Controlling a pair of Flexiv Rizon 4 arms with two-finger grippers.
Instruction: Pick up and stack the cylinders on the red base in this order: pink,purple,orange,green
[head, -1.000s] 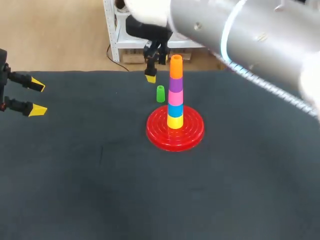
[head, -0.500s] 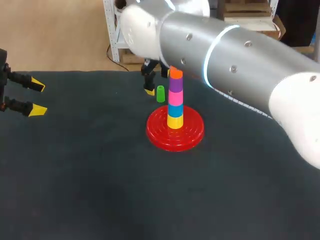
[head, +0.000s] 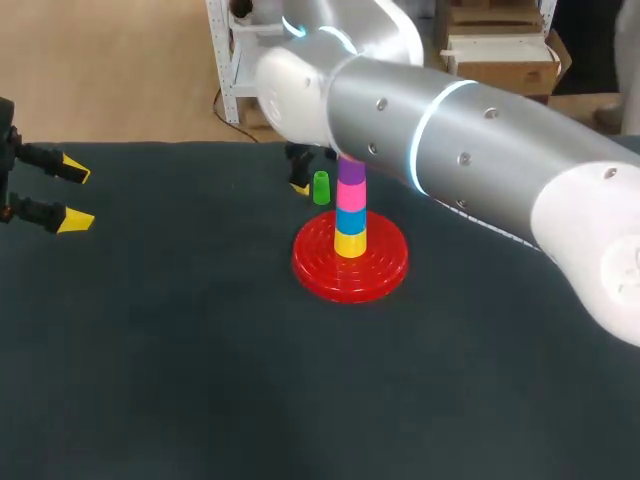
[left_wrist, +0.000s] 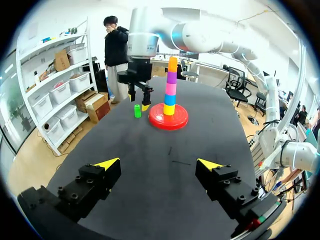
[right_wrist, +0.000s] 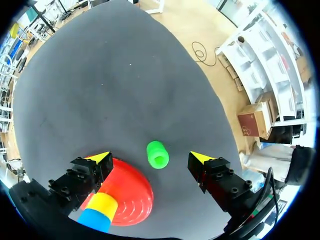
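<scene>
Cylinders (head: 350, 208) sit stacked on the peg of the red base (head: 310, 265) near the middle of the dark table (head: 200, 380): yellow at the bottom, then blue, pink and purple. The orange cylinder (left_wrist: 172, 64) tops them, as the left wrist view shows. Off at the table's left edge the left gripper (head: 75, 193) hangs with its yellow-tipped fingers spread wide and nothing between them. Just beyond the base, on its far left side, the green cylinder (head: 321, 187) stands upright on the table, apart from the base; it is small, bright green and hollow, with a thicker rim around its open top. The right gripper (right_wrist: 150, 157) hovers right over it, fingers parted on either side and not touching it. The right arm (head: 470, 140), silver and white, crosses above the stack's top
</scene>
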